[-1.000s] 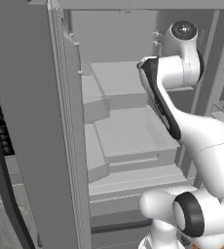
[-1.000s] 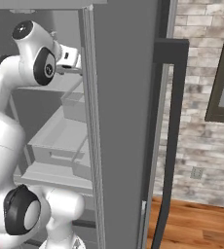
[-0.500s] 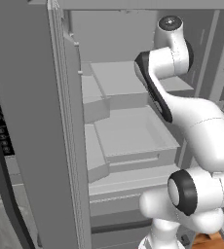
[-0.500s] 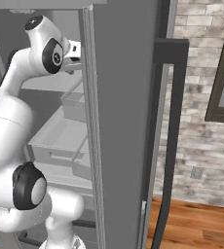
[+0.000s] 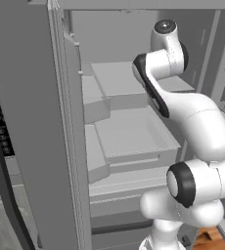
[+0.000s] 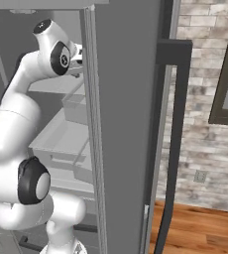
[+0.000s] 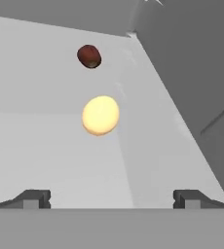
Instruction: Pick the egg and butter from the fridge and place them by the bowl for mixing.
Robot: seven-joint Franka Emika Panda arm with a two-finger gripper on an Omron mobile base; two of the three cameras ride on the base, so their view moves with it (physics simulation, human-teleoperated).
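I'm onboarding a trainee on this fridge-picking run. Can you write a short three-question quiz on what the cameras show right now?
1. True or false: the jaws are shut on the egg.
2. In the hand view, which ball lies farther from the gripper: A) the egg, B) the dark red-brown ball, C) both equally far?
3. Fill in: the egg rests on a pale shelf inside the ____.

Key:
1. False; the jaws stand wide apart, with the egg ahead of them and untouched.
2. B
3. fridge
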